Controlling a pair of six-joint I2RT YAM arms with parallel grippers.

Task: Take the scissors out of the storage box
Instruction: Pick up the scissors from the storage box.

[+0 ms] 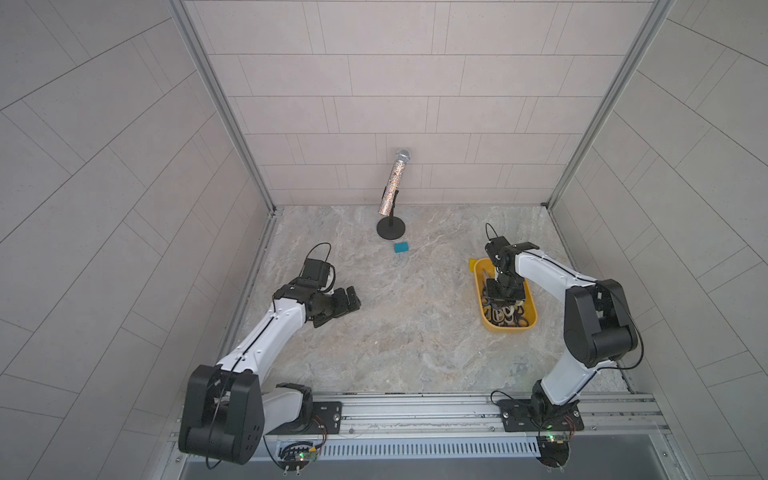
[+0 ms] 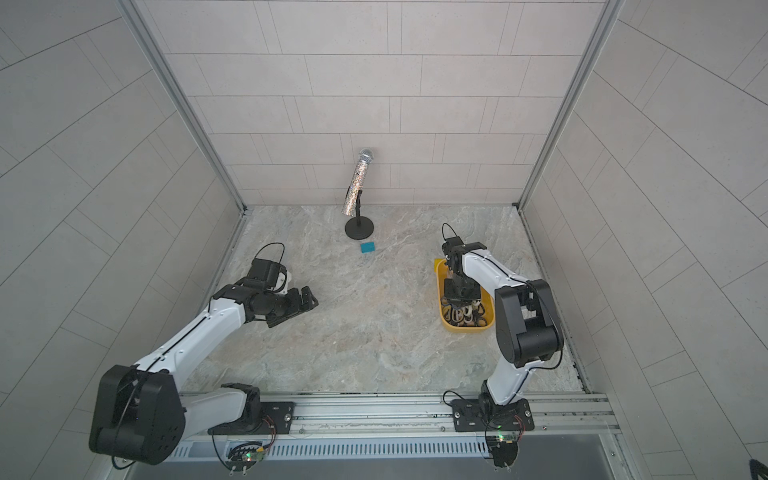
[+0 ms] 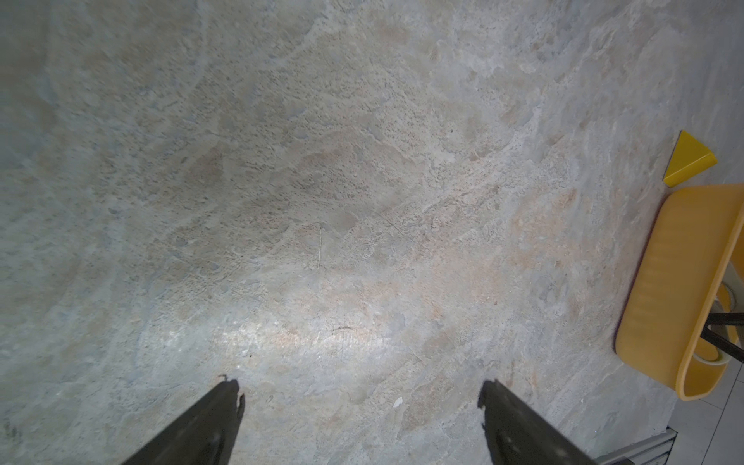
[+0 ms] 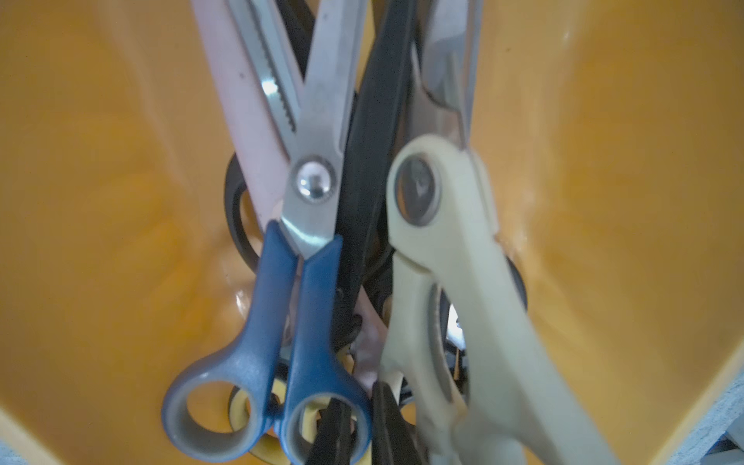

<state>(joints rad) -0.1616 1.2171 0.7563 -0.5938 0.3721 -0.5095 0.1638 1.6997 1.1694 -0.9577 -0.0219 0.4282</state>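
Yellow plastic forms the box (image 1: 509, 327) (image 2: 465, 326), a shallow rounded tub on the stone-patterned counter (image 1: 395, 332) in both top views. The scissors (image 1: 508, 316) (image 2: 463, 314) lie heaped inside it, a tangle of black and cream handle loops. The right tool (image 1: 505, 300) (image 2: 460, 301) points straight down into the box, directly over the heap, and its own body hides the jaws. The left tool (image 1: 347, 309) (image 2: 309, 305) hangs over bare counter, well apart from the box.

From the left wrist, the left tool (image 3: 360, 392) is released: its two dark fingers (image 3: 217, 422) stand far apart with only counter between them. The box (image 3: 660, 290) sits far off to one side, with a small yellow block (image 3: 688, 161) near its end.

From the right wrist, box walls (image 4: 100, 201) rise on both sides of the right tool (image 4: 358, 396). Just ahead lies a blue pair (image 4: 310, 225), its steel blades slightly parted, one serrated. A cream pair (image 4: 443, 249) lies beside it, with a pink pair (image 4: 245, 120) and a black pair (image 4: 374, 141) underneath. The tool's fingers (image 4: 330, 435) stand close together at the blue pair's right loop, one inside it and one just outside. Whether they are clenched on anything cannot be told.
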